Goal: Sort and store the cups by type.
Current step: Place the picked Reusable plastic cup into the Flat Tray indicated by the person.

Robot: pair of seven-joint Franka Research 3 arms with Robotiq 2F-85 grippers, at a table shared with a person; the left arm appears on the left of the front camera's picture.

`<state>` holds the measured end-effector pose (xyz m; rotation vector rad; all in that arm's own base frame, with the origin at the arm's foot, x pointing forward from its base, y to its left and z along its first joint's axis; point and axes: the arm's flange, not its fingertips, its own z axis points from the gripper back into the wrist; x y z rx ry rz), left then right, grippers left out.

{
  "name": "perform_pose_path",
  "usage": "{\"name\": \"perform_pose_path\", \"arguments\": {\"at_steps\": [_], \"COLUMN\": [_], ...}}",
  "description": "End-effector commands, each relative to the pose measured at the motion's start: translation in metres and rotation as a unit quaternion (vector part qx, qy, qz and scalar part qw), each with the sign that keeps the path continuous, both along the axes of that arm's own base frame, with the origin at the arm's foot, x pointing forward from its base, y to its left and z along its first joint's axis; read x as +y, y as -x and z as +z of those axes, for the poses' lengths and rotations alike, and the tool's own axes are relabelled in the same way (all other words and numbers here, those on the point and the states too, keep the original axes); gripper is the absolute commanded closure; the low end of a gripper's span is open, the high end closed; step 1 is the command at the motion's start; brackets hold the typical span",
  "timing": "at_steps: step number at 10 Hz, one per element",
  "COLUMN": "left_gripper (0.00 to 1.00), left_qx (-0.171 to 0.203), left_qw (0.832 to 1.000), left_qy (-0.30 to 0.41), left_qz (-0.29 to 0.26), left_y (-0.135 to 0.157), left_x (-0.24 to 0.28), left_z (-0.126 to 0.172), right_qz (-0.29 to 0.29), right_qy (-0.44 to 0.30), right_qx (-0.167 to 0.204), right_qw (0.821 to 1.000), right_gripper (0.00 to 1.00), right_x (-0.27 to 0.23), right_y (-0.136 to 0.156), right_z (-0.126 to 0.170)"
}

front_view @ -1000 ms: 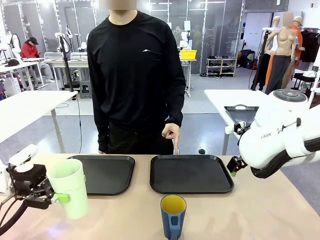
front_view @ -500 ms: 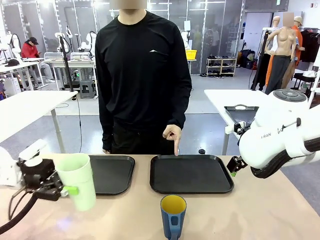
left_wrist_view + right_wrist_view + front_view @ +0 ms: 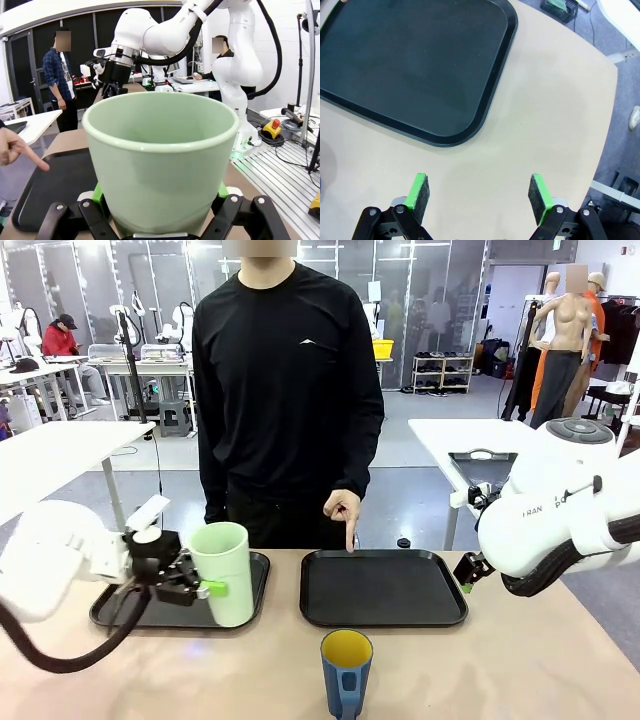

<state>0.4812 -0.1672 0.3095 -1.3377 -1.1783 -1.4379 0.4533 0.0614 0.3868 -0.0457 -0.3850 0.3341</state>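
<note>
**Hazards**
- Left tray (image 3: pixel 258 585): lies beneath the left end effector (image 3: pixel 160 202). Whether the tumbler's base touches it cannot be told. A release while clear of it would likely topple so tall a cup.
- Right tray (image 3: pixel 385 587): lies beside the left end effector, toward the right arm. A person's hand (image 3: pixel 343 510) points a finger at its far rim. If that marks the tumbler's place, a set-down on the left tray sorts it wrongly.
- Tumbler (image 3: pixel 222 558): upright, clamped low on its wall between the left end effector's green pads. The wall is smooth and tapered, so it may slip or tilt in transit.
- Blue cup (image 3: pixel 346 670): stands on the worktop (image 3: pixel 520 660), nearer the robot than the left end effector, apart from both trays. A low sweep toward the right tray could clip it.

**Surroundings**
- Right end effector (image 3: pixel 480 195): jaws wide apart and empty, over bare worktop just beside the right tray's corner. Nothing lies between it and the tray.
- Pointing hand: the one obstruction at the right tray's far rim.
</note>
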Motion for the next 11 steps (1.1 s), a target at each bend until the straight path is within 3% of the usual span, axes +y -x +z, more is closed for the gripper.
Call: {"name": "perform_pose_path", "arguments": {"at_steps": [1,8,11], "left_gripper": [0.13,0.13,0.13], "left_qx": [0.005,-0.030,-0.017], "left_qw": [1.000,0.999,0.999], "left_qy": [-0.010,-0.004,0.002], "left_qz": [-0.001,0.039,0.031], "left_y": [-0.022,-0.080,-0.097], "left_x": [-0.028,-0.129,-0.157], "left_z": [0.001,0.007,0.003], "right_qz": [-0.002,-0.002,-0.002], "right_qy": [0.000,0.000,0.000], "right_qx": [0.001,0.001,0.001], "right_qw": [1.000,1.000,1.000], "right_gripper": [0.00,0.00,0.00], "right_x": [-0.001,-0.001,-0.001], "right_y": [-0.001,-0.001,-0.001], "right_z": [0.000,0.000,0.000]}}
